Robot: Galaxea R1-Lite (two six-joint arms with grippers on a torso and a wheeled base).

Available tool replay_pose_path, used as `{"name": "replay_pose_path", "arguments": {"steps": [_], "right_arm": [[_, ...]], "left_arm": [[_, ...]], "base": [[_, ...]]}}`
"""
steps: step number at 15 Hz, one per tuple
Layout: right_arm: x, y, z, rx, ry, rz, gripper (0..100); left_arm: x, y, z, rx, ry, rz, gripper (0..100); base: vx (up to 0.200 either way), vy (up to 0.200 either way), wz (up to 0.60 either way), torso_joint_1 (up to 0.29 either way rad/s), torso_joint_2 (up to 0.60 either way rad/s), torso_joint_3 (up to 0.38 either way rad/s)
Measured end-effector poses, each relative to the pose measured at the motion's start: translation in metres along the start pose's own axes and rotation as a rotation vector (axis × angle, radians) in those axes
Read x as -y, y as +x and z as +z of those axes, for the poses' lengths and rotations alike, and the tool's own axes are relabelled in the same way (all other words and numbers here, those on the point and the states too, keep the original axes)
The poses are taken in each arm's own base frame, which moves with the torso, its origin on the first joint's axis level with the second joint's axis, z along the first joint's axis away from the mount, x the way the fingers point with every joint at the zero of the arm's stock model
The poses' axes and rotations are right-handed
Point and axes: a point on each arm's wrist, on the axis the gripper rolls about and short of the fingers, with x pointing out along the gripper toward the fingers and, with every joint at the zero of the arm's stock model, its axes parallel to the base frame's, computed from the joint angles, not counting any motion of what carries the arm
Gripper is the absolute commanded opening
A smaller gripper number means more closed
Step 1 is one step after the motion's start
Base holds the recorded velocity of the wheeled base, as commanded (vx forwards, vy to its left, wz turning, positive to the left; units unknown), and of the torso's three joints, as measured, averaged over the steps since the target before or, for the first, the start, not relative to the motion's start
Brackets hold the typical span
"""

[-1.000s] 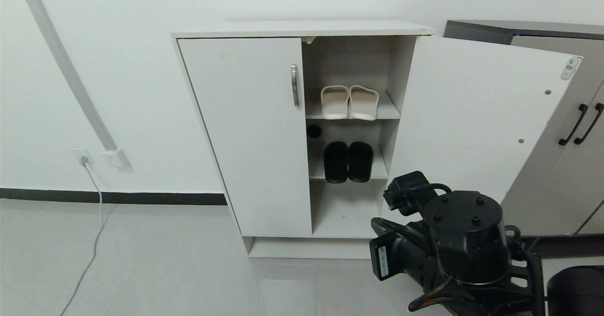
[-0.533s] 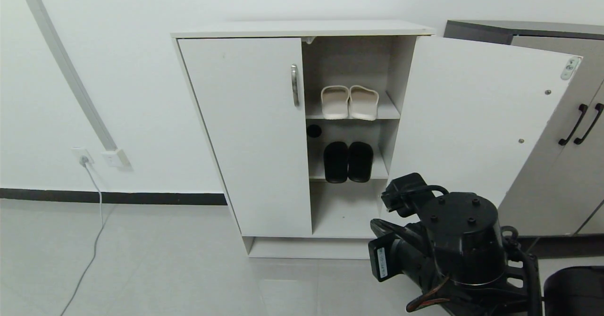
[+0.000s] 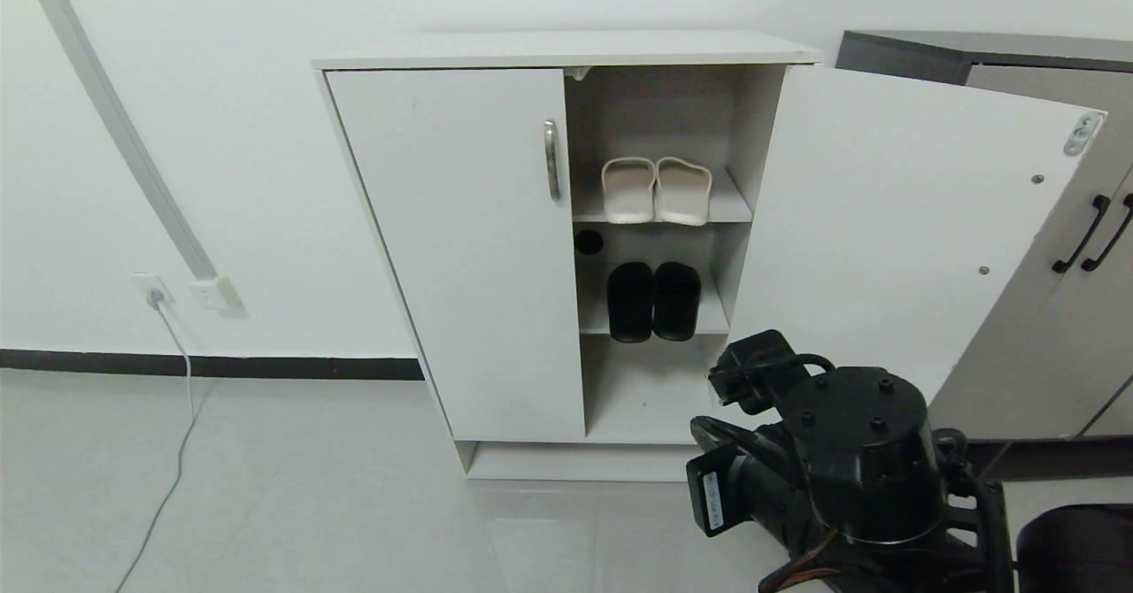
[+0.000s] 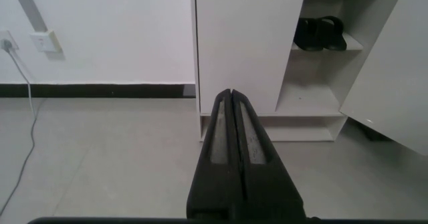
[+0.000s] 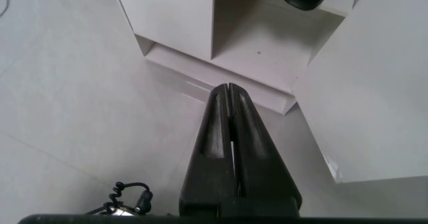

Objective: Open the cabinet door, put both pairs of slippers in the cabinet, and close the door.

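White cabinet (image 3: 566, 49) against the wall. Right door (image 3: 885, 221) swung wide open; left door (image 3: 451, 248) shut, its metal handle (image 3: 551, 159) upright by the inner edge.

Both pairs are inside, on the open side:
- white slippers (image 3: 656, 190) on the upper shelf, side by side and touching
- black slippers (image 3: 653, 301) on the shelf below, side by side and touching, directly under the white pair
- bottom compartment (image 3: 642, 394) beneath them, floor panel bare

A dark round hole (image 3: 589, 242) shows in the back panel, just above and left of the black pair.

Right arm (image 3: 850, 460) sits low in front of the open door's lower edge. Right gripper (image 5: 229, 89) — fingers pressed flat together, holding nothing — points down at the tiles just before the cabinet's base. Left gripper (image 4: 231, 97) likewise closed on nothing, aimed at the foot of the shut door, well apart from it.

Around: grey cabinet (image 3: 1062, 221) with black handles behind the open door; wall socket (image 3: 150, 290) off to the left, a cable (image 3: 177, 451) trailing from it across the pale tiled floor (image 3: 310, 522).
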Motion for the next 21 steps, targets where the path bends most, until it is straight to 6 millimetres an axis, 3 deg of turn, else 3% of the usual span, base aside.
{"name": "replay_pose_path", "arguments": {"steps": [9, 21], "right_arm": [[0.0000, 0.0001, 0.0006, 0.004, -0.010, -0.001, 0], [0.0009, -0.0004, -0.0007, 0.000, -0.011, -0.003, 0]], "left_arm": [[0.0000, 0.0000, 0.0002, 0.001, 0.000, 0.001, 0], [0.0000, 0.0000, 0.0003, 0.001, 0.000, 0.000, 0]], "base": [[0.000, 0.000, 0.00, 0.090, -0.49, -0.356], [0.000, 0.000, 0.00, 0.183, -0.50, -0.321]]}}
